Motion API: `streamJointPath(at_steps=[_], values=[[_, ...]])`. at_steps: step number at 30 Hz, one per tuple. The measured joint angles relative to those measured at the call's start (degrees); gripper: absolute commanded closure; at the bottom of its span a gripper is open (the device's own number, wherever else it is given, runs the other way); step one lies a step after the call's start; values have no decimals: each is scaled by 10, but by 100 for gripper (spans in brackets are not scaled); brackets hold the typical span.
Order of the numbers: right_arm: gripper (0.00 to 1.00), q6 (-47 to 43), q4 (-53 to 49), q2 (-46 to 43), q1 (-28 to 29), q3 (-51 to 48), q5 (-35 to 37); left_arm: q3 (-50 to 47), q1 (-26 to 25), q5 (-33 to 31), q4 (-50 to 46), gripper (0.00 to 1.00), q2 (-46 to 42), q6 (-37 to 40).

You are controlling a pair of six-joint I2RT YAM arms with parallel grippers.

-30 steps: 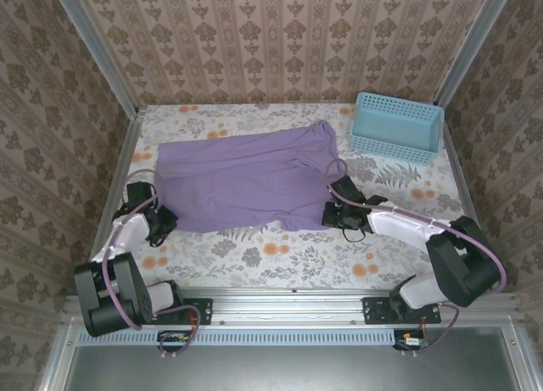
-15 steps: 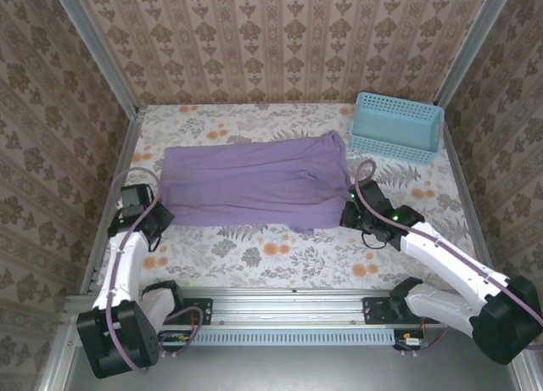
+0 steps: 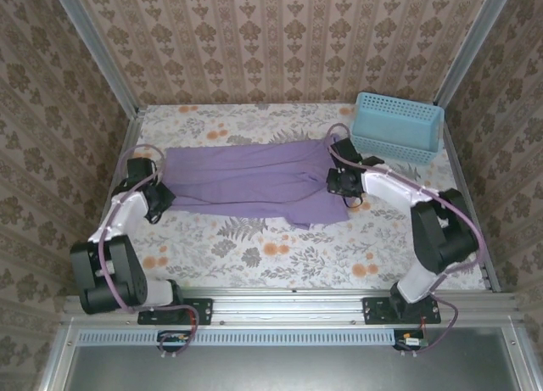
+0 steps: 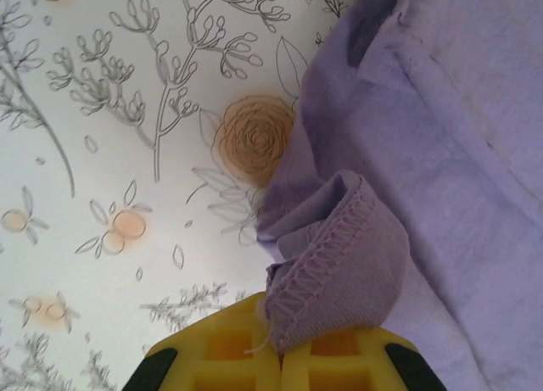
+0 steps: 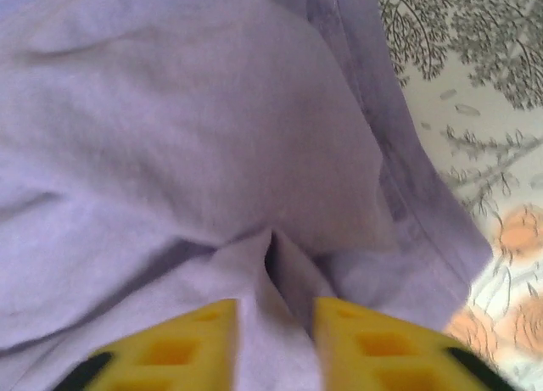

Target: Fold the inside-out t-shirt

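My left gripper (image 4: 280,355) is clamped tight on a rolled hem of the inside-out t-shirt (image 3: 246,181). The stitched edge bunches right at the yellow fingertips, and the cloth runs on ahead and to their right. My right gripper (image 5: 273,316) has its fingers part way apart, with a purple pleat rising between them; I cannot tell whether they press it. The shirt lies stretched on the flowered table (image 3: 254,251) between both grippers, with the blue basket (image 3: 397,128) just beyond the right fingers.
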Motion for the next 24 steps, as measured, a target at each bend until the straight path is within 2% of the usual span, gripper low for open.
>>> streamJointPath(at_steps=[3, 9, 12, 17, 20, 24], values=[[48, -14, 10, -7, -13, -16, -15, 20, 0, 5, 9, 98, 47, 0], [48, -22, 48, -124, -20, -136, -66, 22, -4, 11, 19, 97, 68, 0], [48, -22, 64, -139, -19, -179, -84, 22, -4, 13, 23, 97, 69, 0], [56, -14, 82, -118, -19, -217, -101, 22, -6, 17, 25, 97, 69, 0], [64, -10, 95, -103, -19, -219, -108, 22, -11, 19, 25, 97, 69, 0], [80, -5, 97, -103, -16, -219, -108, 22, -12, 19, 24, 97, 69, 0]])
